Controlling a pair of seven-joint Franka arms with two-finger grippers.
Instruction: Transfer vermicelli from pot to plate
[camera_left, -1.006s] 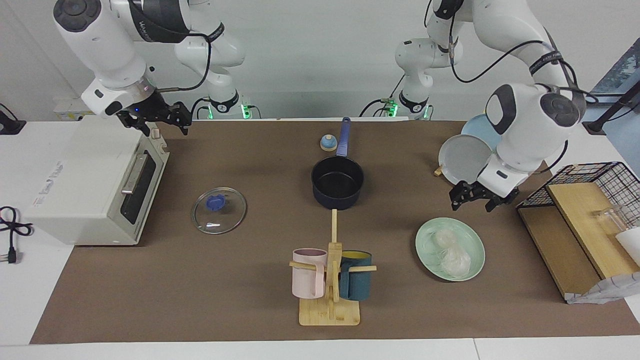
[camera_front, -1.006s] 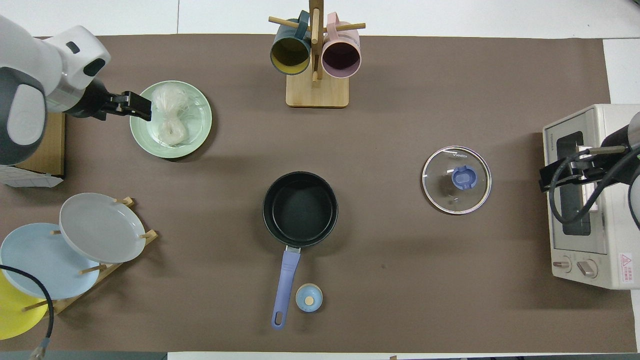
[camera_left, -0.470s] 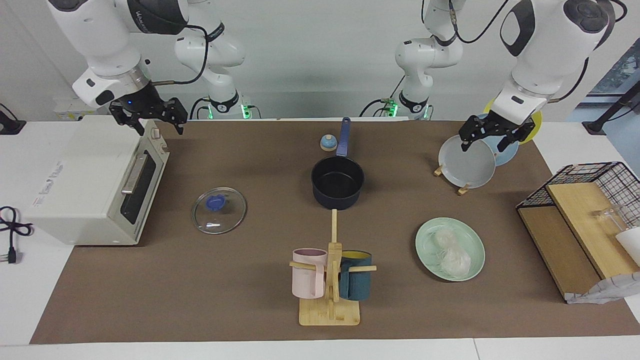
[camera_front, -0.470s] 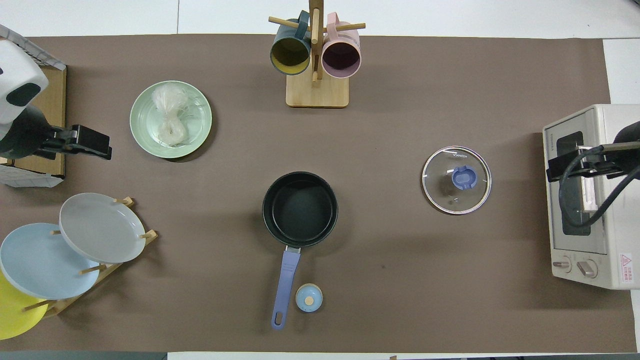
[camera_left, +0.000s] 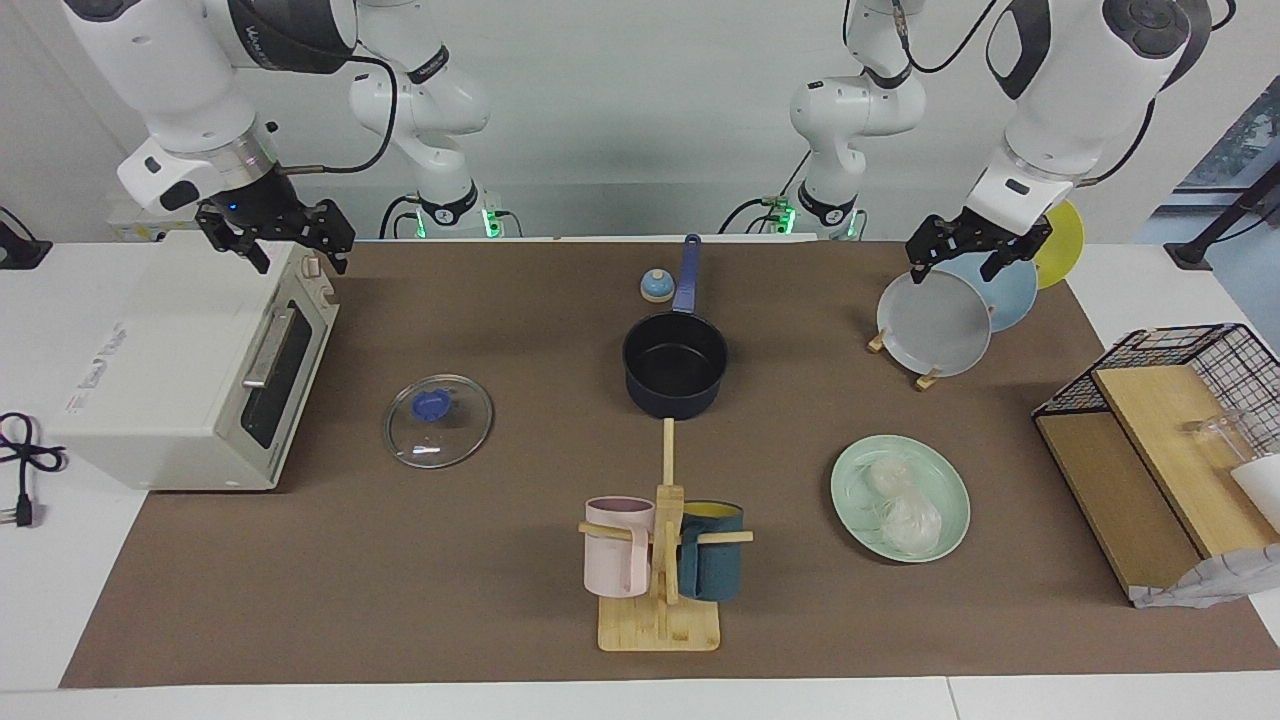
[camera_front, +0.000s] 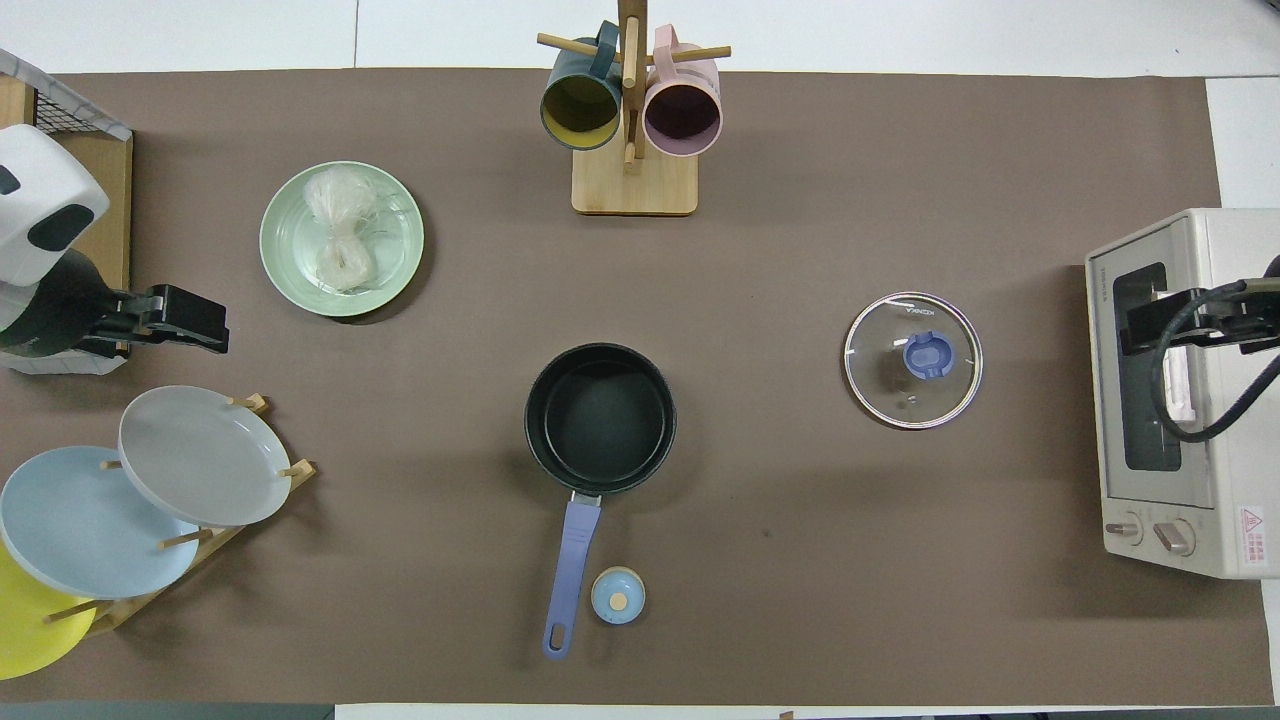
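Overhead view, surface: brown mat (camera_front: 800, 560) over a white table (camera_left: 30, 600).
Room: pale wall (camera_left: 640, 120) at the robots' end.
Pot (camera_left: 675, 365): empty, mid-mat.
Plate (camera_left: 940, 485): holds the vermicelli (camera_left: 905, 508), toward the left arm's end.
Left gripper (camera_left: 975, 255): raised near the grey plate (camera_left: 935, 325), fingers spread, holding nothing.
Right gripper (camera_left: 277, 238): raised over the toaster oven (camera_left: 170, 370), fingers spread, holding nothing.

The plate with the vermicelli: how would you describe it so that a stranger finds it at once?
Start at the wooden mug stand; beside it, toward the left arm's end, lies the plate. It alone is mint green, flat on the table, holding the vermicelli.
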